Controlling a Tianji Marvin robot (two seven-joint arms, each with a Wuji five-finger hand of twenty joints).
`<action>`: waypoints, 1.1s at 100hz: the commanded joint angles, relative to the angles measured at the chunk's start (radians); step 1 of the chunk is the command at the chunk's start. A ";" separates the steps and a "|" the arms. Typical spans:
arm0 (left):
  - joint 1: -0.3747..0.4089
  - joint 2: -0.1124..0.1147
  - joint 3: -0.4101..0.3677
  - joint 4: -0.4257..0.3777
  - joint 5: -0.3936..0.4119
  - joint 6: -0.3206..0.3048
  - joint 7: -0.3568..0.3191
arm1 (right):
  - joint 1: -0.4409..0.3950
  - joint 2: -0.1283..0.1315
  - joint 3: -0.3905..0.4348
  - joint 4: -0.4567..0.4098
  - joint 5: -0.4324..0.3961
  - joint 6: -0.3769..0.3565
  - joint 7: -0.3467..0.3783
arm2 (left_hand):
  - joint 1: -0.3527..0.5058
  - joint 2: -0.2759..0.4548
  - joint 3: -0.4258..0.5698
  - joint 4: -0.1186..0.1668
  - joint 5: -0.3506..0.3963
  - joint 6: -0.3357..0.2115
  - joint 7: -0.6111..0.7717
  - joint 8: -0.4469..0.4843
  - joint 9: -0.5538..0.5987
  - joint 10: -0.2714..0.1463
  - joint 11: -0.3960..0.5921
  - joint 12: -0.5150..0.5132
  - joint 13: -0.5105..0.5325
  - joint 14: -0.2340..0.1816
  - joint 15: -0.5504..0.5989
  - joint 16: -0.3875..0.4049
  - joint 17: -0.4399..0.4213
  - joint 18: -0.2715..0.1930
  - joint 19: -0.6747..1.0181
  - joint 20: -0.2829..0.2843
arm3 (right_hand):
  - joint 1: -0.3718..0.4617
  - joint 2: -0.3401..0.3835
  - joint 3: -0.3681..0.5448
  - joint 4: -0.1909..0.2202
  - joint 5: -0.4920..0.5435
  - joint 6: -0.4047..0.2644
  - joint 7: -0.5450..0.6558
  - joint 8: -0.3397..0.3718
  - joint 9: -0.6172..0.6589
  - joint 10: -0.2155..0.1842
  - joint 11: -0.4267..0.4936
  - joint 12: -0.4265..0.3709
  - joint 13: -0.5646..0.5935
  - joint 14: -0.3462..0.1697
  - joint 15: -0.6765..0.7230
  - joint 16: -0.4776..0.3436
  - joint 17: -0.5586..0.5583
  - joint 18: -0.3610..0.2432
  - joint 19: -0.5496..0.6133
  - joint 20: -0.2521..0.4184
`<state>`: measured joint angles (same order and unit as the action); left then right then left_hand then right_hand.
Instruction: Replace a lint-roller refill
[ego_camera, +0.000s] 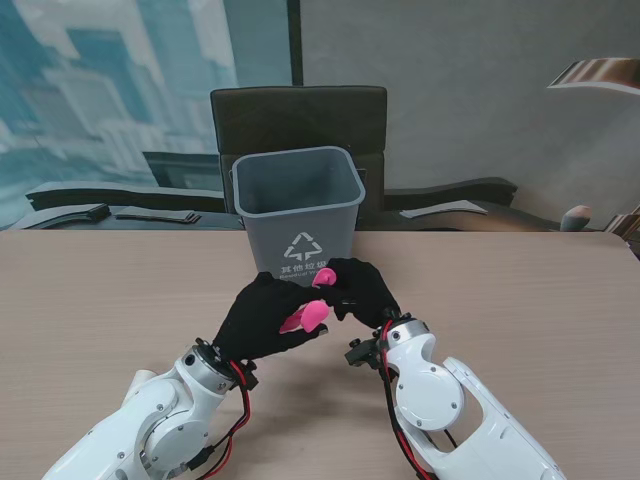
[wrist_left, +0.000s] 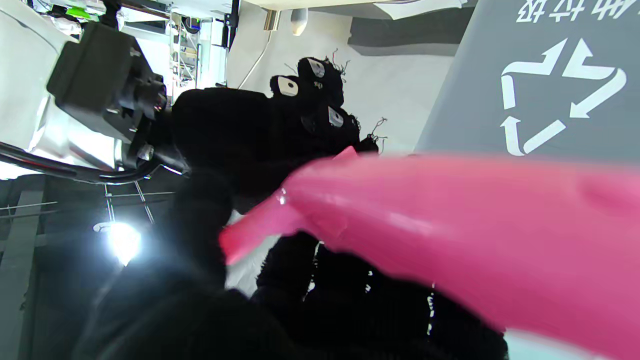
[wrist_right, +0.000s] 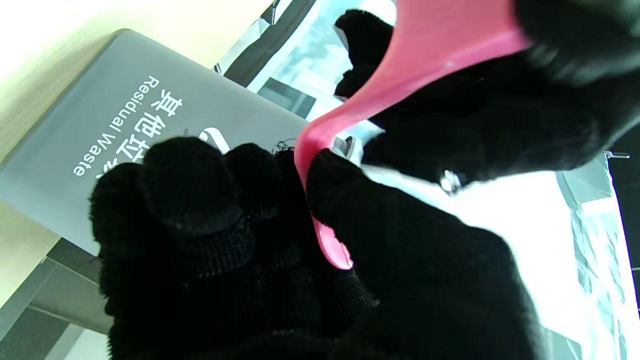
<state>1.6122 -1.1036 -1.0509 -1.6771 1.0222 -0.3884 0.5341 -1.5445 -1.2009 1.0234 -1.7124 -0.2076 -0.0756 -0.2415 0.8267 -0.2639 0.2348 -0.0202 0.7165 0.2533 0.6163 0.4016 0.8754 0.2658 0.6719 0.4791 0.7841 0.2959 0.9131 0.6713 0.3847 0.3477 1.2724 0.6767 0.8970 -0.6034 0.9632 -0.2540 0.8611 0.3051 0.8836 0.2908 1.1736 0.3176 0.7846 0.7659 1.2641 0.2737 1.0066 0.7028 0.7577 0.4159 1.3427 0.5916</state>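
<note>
**Both hands on the pink roller, just in front of the bin**

The grey bin (ego_camera: 297, 210) stands on the table (ego_camera: 90, 300), farther from me than both hands, with a white recycling mark and the words "Residual Waste" on its near wall. Behind the bin is a dark chair (ego_camera: 298, 118).

The pink roller (ego_camera: 306, 317) is held off the table top, just in front of the bin's near wall and between the two black-gloved hands. Only small parts of it show in the stand view: a pink lump at the left hand's fingertips and a smaller pink bit nearer the bin, by the right hand. Whether a refill is on it cannot be told.

The left hand (ego_camera: 262, 318) is nearer to me than the bin and a little to its left. Its fingers are closing around the thick part of the roller, which fills much of the left wrist view as a blurred pink shape.

The right hand (ego_camera: 362, 290) is right beside the left one, close to the bin's near wall. Its fingers are curled in and its thumb (wrist_right: 350, 200) presses a thin curved pink piece against them, so it grips the roller. The pink piece runs from that pinch across to the left hand's glove.
</note>
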 joint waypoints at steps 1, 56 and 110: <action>0.005 -0.007 -0.004 -0.002 0.002 0.004 -0.007 | -0.004 -0.009 -0.004 -0.007 -0.001 0.001 0.015 | 0.098 0.064 -0.010 -0.019 0.015 -0.028 0.077 -0.028 0.046 -0.020 0.037 0.025 0.051 -0.008 0.047 -0.023 0.019 -0.007 0.057 -0.006 | 0.057 0.008 0.037 -0.009 0.033 -0.066 0.078 0.014 0.022 0.055 0.019 -0.007 0.040 -0.116 0.027 -0.004 0.008 -0.022 0.028 -0.003; 0.027 -0.005 -0.040 -0.022 0.016 0.026 -0.002 | 0.001 0.002 0.013 0.020 0.006 -0.136 0.042 | 0.426 0.046 -0.122 -0.018 0.061 0.005 0.234 -0.086 0.176 -0.022 0.212 0.141 0.182 0.007 0.224 0.005 0.124 0.018 0.145 -0.001 | -0.003 0.126 -0.144 0.056 -0.081 -0.171 0.009 0.023 -0.136 -0.011 -0.047 -0.134 -0.114 -0.106 -0.210 -0.083 -0.122 -0.120 -0.020 -0.027; 0.065 -0.041 -0.063 -0.088 -0.196 0.058 -0.092 | -0.121 0.012 0.139 -0.009 -0.222 -0.228 -0.089 | 0.464 0.080 -0.103 -0.029 -0.026 -0.058 0.205 -0.072 0.070 -0.066 0.108 0.115 0.088 -0.052 0.102 -0.012 0.057 -0.038 0.058 -0.046 | -0.311 0.134 -0.306 0.204 -0.164 -0.144 -0.467 0.366 -0.513 0.003 -0.035 -0.223 -0.492 -0.082 -0.311 -0.154 -0.367 -0.100 -0.109 0.002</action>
<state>1.6724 -1.1348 -1.1137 -1.7496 0.8384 -0.3338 0.4551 -1.6497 -1.1914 1.1707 -1.7136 -0.4562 -0.3313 -0.3692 1.1714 -0.2644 0.0733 -0.0325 0.7167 0.2194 0.8290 0.3198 0.9661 0.2547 0.7836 0.5987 0.8976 0.2741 1.0375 0.6533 0.4660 0.3489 1.3406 0.6450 0.6139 -0.4468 0.6763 -0.0872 0.6748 0.1585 0.4046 0.6354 0.6399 0.3108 0.7299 0.5237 0.7418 0.2956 0.6576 0.5315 0.3646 0.3393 1.1995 0.5781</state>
